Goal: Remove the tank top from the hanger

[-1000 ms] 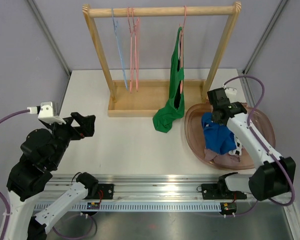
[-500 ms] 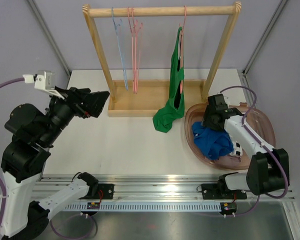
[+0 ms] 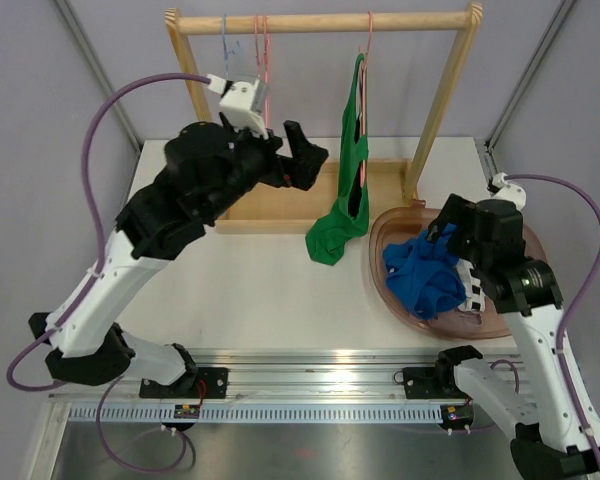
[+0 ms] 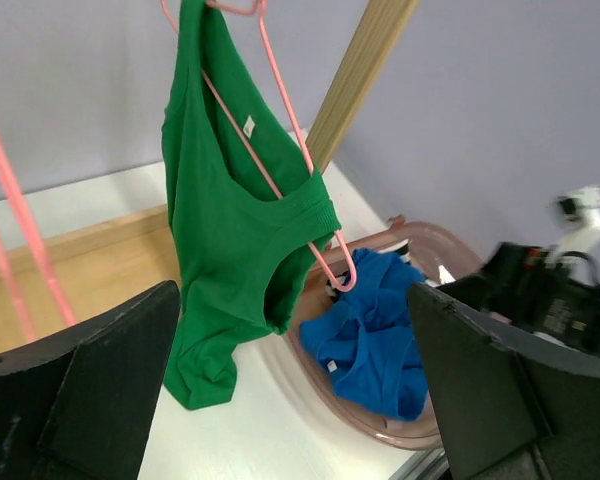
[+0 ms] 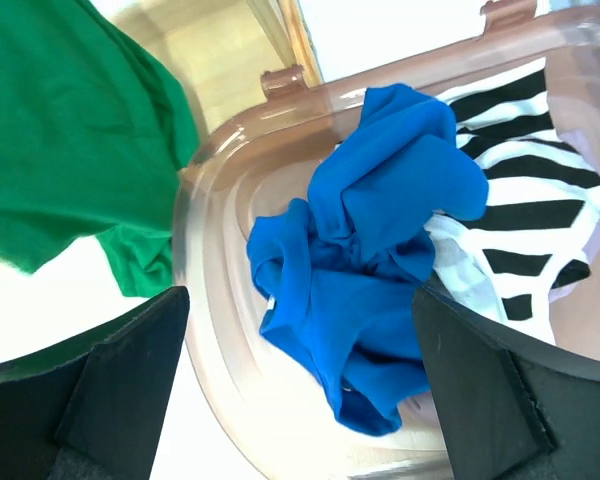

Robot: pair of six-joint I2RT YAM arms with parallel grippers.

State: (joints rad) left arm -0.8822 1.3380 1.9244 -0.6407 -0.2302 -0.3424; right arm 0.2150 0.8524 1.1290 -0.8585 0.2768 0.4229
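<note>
Black arms with white lower links, purple cables.

A green tank top hangs on a pink hanger from the wooden rack, its hem bunched low.

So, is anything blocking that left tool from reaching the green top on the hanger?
Nothing visible does. The left tool, open, faces the green tank top across open air. The top hangs on its pink hanger, with the rack's wooden post beyond it.
</note>
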